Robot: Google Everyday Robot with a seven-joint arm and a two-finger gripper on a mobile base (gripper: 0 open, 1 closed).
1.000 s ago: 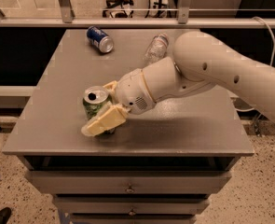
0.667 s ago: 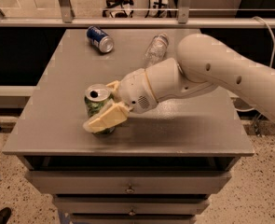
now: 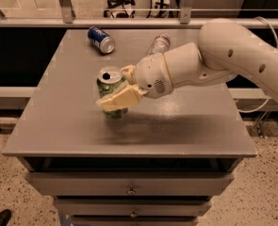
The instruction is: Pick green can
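The green can [image 3: 108, 89] stands upright at the middle left of the grey table [image 3: 72, 126], its silver top with the pull-tab opening facing up. My gripper [image 3: 114, 87] reaches in from the right on the white arm [image 3: 223, 55] and is shut on the can. One cream finger [image 3: 119, 99] crosses the can's front and the other [image 3: 128, 71] lies behind it. The can's base seems to be just above the table top.
A blue can [image 3: 101, 39] lies on its side at the back left of the table. A clear plastic bottle [image 3: 159, 43] lies at the back middle, close to the arm. Drawers are below the front edge, and a railing runs behind the table.
The gripper and the green can have moved together a little to the right and upward. The blue can and the bottle have not moved.
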